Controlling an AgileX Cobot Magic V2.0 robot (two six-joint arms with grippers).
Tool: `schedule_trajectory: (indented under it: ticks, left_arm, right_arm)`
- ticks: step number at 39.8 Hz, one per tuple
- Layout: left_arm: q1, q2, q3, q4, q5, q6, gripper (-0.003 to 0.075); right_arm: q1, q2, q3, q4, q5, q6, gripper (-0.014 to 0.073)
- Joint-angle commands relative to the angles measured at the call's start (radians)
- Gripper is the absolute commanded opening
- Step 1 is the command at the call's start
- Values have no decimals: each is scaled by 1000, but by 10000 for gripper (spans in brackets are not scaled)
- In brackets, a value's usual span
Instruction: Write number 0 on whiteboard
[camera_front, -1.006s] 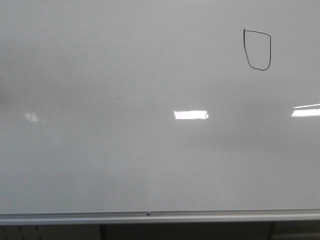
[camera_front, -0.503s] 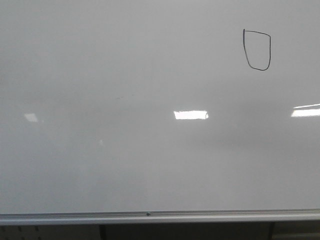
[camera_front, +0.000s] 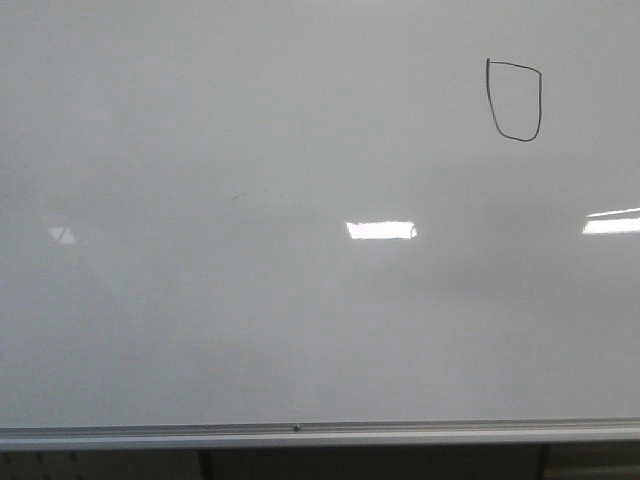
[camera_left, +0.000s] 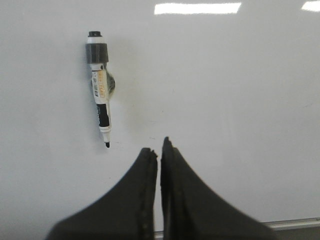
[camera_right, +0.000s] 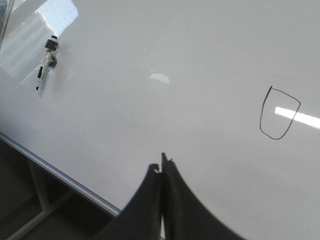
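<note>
Nothing but a faint glare patch at nine o'clock has shifted since a second ago, so you can judge the writing done: the marker (camera_left: 100, 90) lies released on the whiteboard (camera_front: 300, 330), both the left gripper (camera_left: 159, 148) and right gripper (camera_right: 162, 167) are closed and empty, the number 0 (camera_front: 516, 100) sits at two o'clock, and you need only withdraw.

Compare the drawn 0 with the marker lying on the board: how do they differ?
The number 0 is a thin, flat black outline, a closed boxy loop; the marker is a solid pen, white-bodied with a grey cap end and its black tip bare. The 0 is wide; the marker is slim and straight. Both are on the whiteboard, apart.
</note>
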Motion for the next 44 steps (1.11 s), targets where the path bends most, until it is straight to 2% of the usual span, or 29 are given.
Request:
schedule_trajectory:
  ticks: [1, 10, 17, 39, 44]
  left_arm:
    - [-7, -112, 14, -8, -71, -7, -20]
    - [-7, -355, 59, -8, -39, -7, -20]
    - [-7, -462, 59, -8, -32, -7, -20]
    - [-7, -474, 59, -6, -35, -7, -20]
    - [-7, -501, 102, 33, -102, -21, -20]
  right_arm:
    - [-5, 10, -26, 25, -46, 3, -60]
    - [-5, 10, -26, 25, -46, 3, -60]
    - [-5, 10, -26, 25, -46, 3, -60]
    - [-5, 10, -26, 25, -46, 3, -60]
    - [-5, 10, -26, 25, -46, 3, -60]
